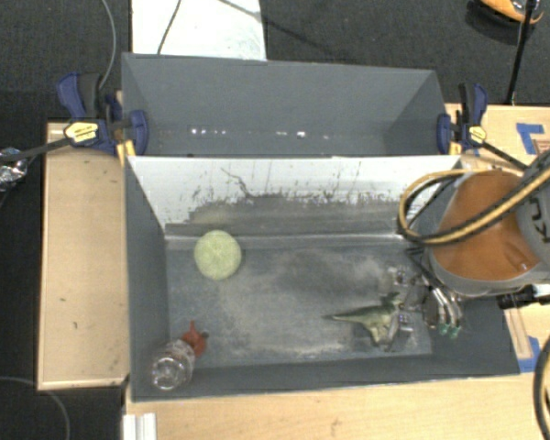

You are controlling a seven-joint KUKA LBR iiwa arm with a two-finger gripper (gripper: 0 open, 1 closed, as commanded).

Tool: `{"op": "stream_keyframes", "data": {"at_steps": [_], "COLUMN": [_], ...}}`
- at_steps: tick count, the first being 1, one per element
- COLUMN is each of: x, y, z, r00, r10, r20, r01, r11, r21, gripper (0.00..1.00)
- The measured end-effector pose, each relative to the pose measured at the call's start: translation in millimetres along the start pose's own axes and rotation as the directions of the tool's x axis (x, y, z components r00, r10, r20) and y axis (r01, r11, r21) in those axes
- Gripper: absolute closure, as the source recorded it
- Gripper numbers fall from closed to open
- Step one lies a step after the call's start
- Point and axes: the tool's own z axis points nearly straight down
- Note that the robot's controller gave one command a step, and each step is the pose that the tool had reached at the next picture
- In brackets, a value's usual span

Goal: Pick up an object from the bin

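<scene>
**Gripper [401,305] hanging over the green toy [362,317], near right of the bin [147,273]**

So the gripper is sitting low at the near right end, right on top of the small green toy, whose thin pointed end is sticking out to the left. Honestly can't tell whether the gripper is open or closed. A pale green ball [219,253] is resting toward the far left, and a little clear bottle [172,367] with a red cap is lying in the near left corner, both well apart from the gripper.
</scene>
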Motion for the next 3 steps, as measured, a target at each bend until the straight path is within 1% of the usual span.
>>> {"op": "stream_keyframes", "data": {"at_steps": [1,2,3], "x": [-9.3,7.3,7.2], "y": [-8,-14,-14], "z": [23,27,27], "r00": [0.984,0.967,0.967], "r10": [-0.179,0.255,0.254], "r20": [-0.005,0.003,0.003], "r01": [0.179,-0.255,-0.254], "r11": [0.984,0.967,0.967], "r21": [-0.001,-0.002,-0.001], "gripper": [0.0,1.0,1.0]}}
